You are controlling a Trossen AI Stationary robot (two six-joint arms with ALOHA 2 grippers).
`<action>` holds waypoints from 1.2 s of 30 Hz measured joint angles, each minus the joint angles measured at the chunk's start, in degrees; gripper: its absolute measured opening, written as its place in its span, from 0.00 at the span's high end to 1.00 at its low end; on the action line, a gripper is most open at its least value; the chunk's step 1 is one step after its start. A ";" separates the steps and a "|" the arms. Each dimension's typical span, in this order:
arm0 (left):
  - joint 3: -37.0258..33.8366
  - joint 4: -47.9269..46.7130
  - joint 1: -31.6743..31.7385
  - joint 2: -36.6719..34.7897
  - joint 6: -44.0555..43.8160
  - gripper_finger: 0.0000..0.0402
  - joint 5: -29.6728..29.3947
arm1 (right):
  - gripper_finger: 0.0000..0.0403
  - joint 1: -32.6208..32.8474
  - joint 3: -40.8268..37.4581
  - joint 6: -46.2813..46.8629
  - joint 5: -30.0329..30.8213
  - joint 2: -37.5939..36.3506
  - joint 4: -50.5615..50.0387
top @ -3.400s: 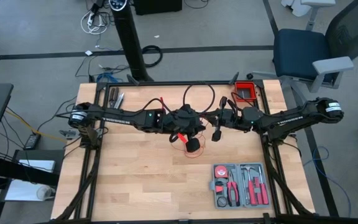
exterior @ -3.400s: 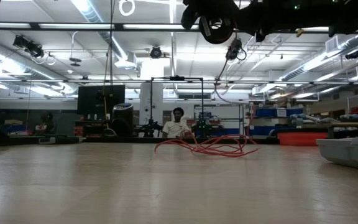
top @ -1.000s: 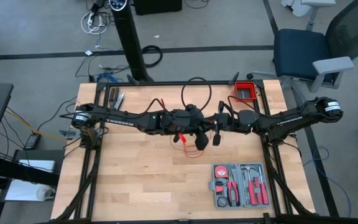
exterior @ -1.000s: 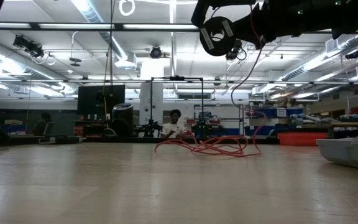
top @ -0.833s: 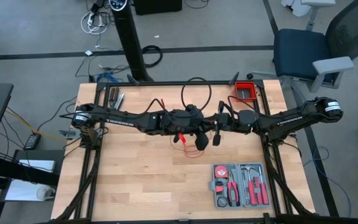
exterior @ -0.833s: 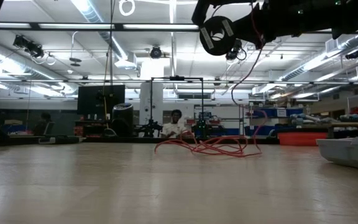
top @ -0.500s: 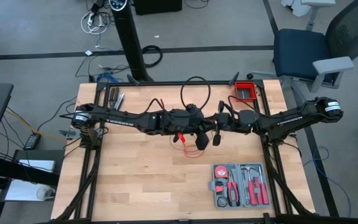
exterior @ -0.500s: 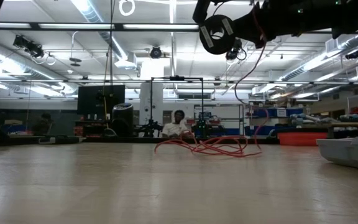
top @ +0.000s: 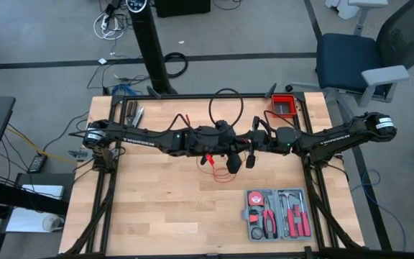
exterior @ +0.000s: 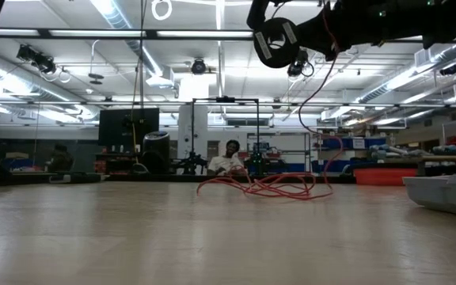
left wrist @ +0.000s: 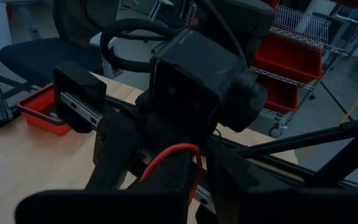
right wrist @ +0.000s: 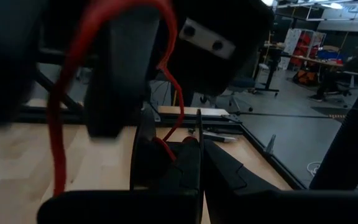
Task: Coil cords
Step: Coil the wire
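- Left gripper (left wrist: 185,180), jaws partly closed, is close to the thin bright red cord (left wrist: 166,155) above the wooden table (top: 157,208).
- Right gripper (right wrist: 197,155), jaws fully closed, clamps the same cord.

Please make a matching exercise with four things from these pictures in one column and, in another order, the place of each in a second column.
Things:
1. red cord
2. grey tool case
3. red bin
4. blue chair

Places:
A. on the floor, beyond the table's far right corner
B. on the table near the front right corner
C. on the table at the far right corner
D. near the table's middle, under the two grippers

Pairs: 1-D, 2-B, 3-C, 4-A
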 joint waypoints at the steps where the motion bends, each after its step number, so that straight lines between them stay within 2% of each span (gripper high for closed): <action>1: -0.02 0.69 0.00 0.02 0.00 0.87 0.00 | 0.99 0.00 0.00 -0.08 0.00 0.00 -0.38; 14: -0.02 6.46 -0.02 0.04 0.04 0.87 0.15 | 0.99 -0.11 -0.02 -2.17 0.57 -0.02 -0.65; 21: -0.02 6.01 -0.02 0.04 0.14 0.87 0.15 | 0.99 -0.11 -0.02 -3.03 2.10 -1.60 -0.80; 29: -0.02 3.91 -0.02 0.04 2.81 0.87 1.71 | 0.99 -0.11 -0.02 -3.85 2.22 -1.90 -2.33; 36: -0.02 -4.11 -0.03 0.04 4.56 0.86 4.09 | 0.99 -0.11 -0.02 -4.27 2.86 -2.49 -3.58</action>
